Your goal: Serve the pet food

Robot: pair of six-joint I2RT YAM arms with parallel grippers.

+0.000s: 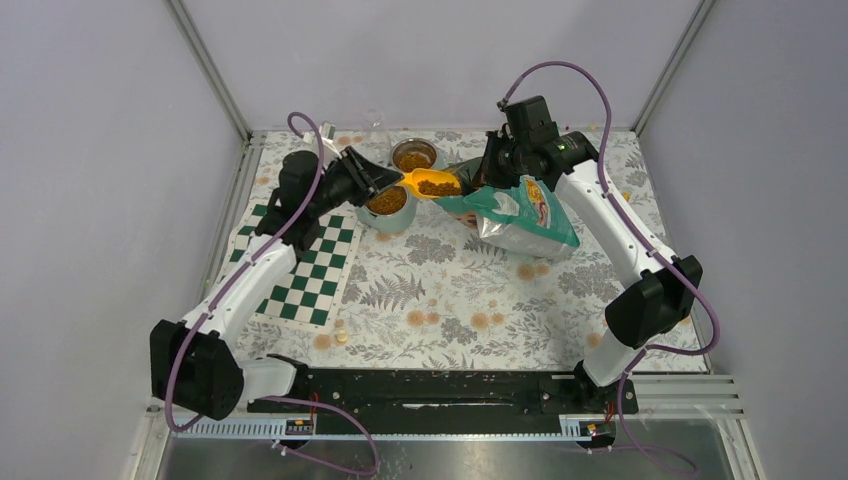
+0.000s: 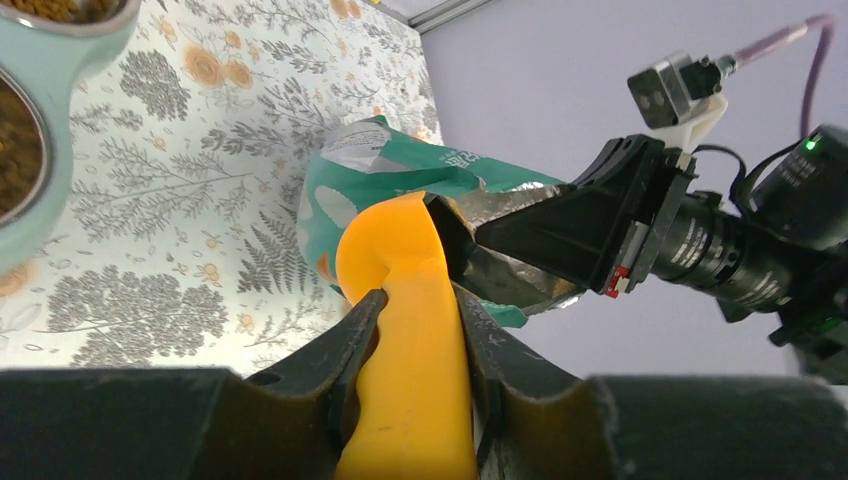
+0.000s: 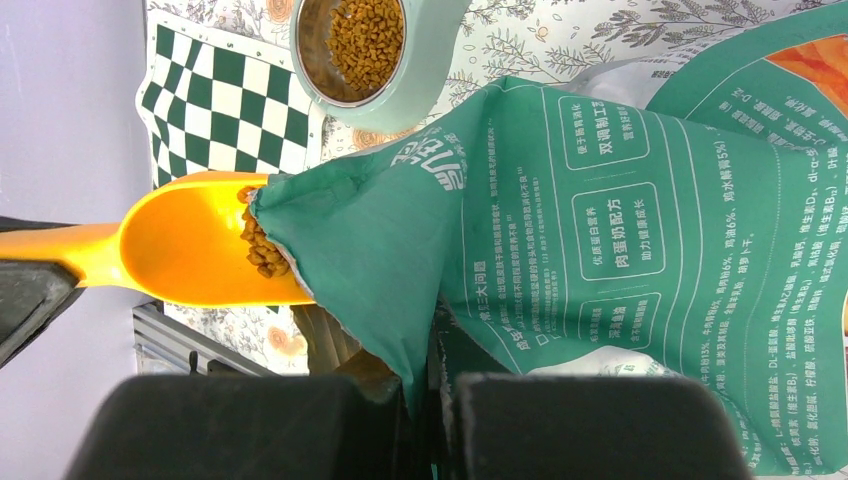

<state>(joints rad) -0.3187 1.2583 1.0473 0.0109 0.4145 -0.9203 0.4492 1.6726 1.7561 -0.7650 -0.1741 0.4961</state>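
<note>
My left gripper (image 1: 385, 180) is shut on the handle of an orange scoop (image 1: 432, 184), seen up close in the left wrist view (image 2: 410, 330). The scoop bowl holds brown kibble (image 1: 438, 187) and sits at the mouth of the teal-and-white pouch (image 1: 520, 215). My right gripper (image 1: 497, 165) is shut on the pouch's top edge (image 3: 440, 330) and holds it tilted. In the right wrist view kibble (image 3: 262, 248) lies in the scoop (image 3: 185, 250) at the pouch opening. Two pale teal bowls (image 1: 388, 205) (image 1: 414, 156) hold kibble.
A green-and-white chequered mat (image 1: 300, 265) lies at the left on the floral tablecloth (image 1: 450, 290). Frame posts and grey walls close in the back and sides. The arm bases sit on a black rail (image 1: 440, 390) at the near edge.
</note>
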